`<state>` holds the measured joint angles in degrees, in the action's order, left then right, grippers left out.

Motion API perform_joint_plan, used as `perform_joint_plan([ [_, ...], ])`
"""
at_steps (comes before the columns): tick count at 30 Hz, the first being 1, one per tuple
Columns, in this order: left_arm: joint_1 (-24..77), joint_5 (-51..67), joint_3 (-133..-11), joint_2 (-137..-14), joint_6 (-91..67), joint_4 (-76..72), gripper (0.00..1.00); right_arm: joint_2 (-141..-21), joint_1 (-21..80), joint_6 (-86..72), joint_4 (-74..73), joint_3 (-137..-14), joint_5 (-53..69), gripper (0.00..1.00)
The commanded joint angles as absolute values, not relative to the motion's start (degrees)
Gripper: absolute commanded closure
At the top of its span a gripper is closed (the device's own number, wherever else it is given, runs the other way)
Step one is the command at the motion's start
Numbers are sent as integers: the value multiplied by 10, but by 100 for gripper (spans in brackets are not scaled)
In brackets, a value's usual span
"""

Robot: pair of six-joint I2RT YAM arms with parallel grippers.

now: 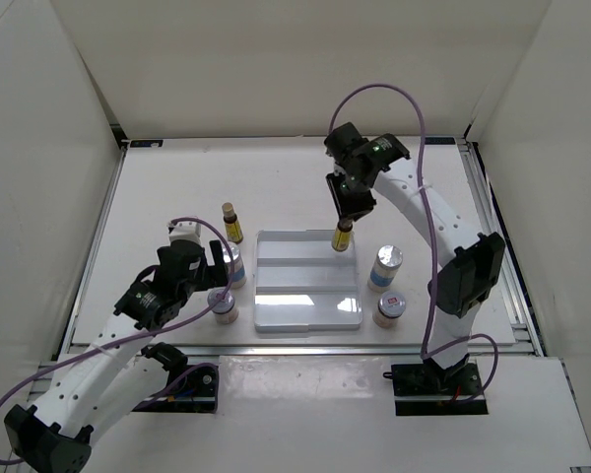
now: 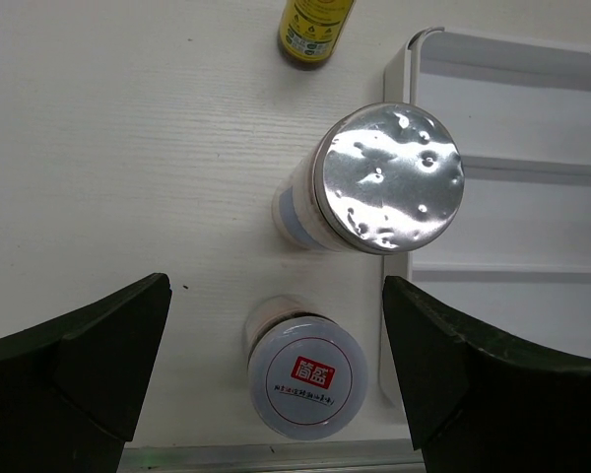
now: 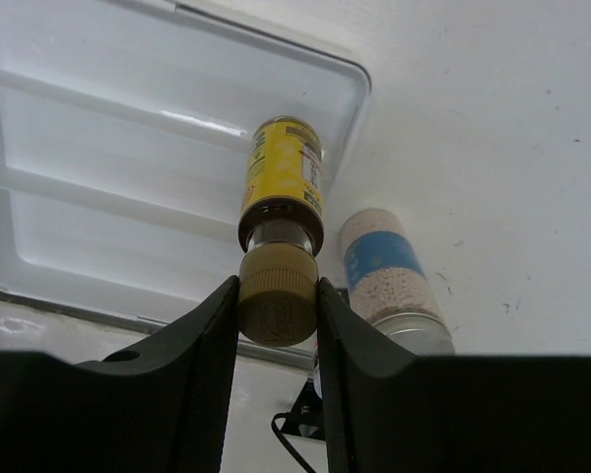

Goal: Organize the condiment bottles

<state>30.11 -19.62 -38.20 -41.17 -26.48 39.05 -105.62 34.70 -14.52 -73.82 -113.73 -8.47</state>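
My right gripper (image 1: pixel 343 215) is shut on the cap of a slim amber-yellow bottle (image 1: pixel 343 238) and holds it upright at the back right corner of the white stepped tray (image 1: pixel 305 310). In the right wrist view the fingers (image 3: pixel 212 325) clamp the tan cap (image 3: pixel 279 296). My left gripper (image 1: pixel 213 282) is open and empty, above a short pale jar (image 2: pixel 305 382) and a silver-capped blue-label bottle (image 2: pixel 389 177) left of the tray. The second amber bottle (image 1: pixel 232 223) stands behind them. Another blue-label bottle (image 1: pixel 385 266) and short jar (image 1: pixel 389 311) stand right of the tray.
The tray's left rim (image 2: pixel 399 108) lies close beside the silver-capped bottle. White walls enclose the table on three sides. A metal rail (image 1: pixel 492 236) runs along the right edge. The blue-label bottle (image 3: pixel 386 271) stands just right of the held bottle.
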Motion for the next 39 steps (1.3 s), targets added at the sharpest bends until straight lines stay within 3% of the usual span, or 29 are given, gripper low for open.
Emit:
perform_joint_plan([
  [1, 307, -210, -381, -401, -269, 395, 0, -1027, 354, -147, -724, -1112, -89, 100],
  [37, 307, -215, -381, -401, -274, 395, 0, -1106, 359, -189, -624, -1042, -138, 100],
  [39, 307, -215, -381, -401, -274, 395, 0, -1107, 359, -195, -624, -1037, -143, 95],
])
